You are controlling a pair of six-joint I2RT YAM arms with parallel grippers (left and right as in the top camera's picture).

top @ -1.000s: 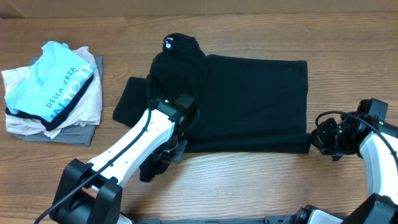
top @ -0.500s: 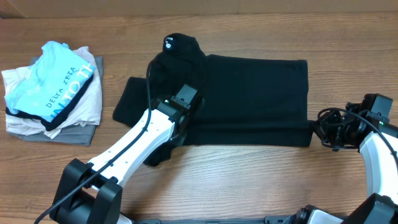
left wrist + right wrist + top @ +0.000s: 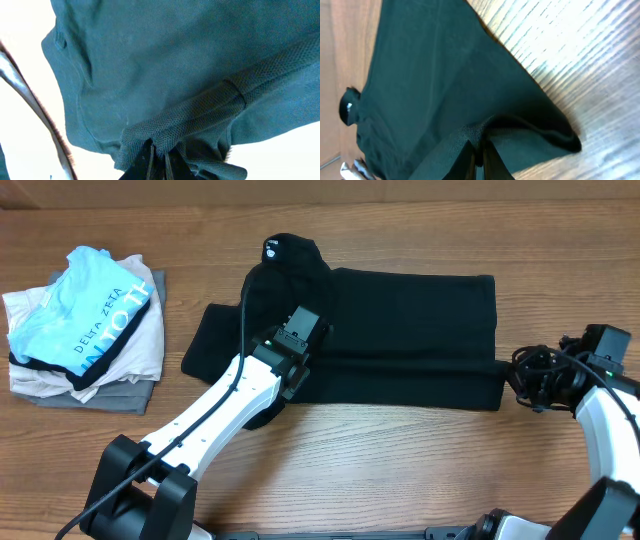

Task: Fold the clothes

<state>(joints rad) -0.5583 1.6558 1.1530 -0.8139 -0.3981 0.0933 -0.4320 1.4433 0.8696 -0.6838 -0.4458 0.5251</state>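
Overhead, 12 o'clock taken as the far edge of the tabletop (image 3: 400, 470).

- Black shirt (image 3: 410, 320) is laid flat near centre. Its long axis runs 9 to 3 o'clock. The collar end is bunched toward 10 o'clock, with the tiny white neck label (image 3: 271, 249) facing up. The hem is at the 3 o'clock end. One short sleeve (image 3: 205, 345) is spread toward 9 o'clock.
- The near edge is doubled into a long band along the 6 o'clock side.
- Left jaws are closed on a gathered bunch of the shirt. In the left wrist view the fabric is pinched between the two dark tips.
- Right jaws are closed on the shirt's near corner at 3 o'clock, and a ridge of cloth is raised there.
- Hidden: the shirt's 7 o'clock corner is covered by the white left arm (image 3: 220, 405). The right jaws are masked overhead by black cabling on the right arm (image 3: 600, 410).
- The tabletop is blown out to white in the left wrist view, and the shirt reads teal in both wrist views.
- Texture: a soft matte knit with a coarse mesh weave seen close up. The tabletop is grained wood.
- At 9 o'clock, well apart, a light-blue shirt (image 3: 85, 310) with white lettering lies on top of folded white and grey garments (image 3: 135, 370).
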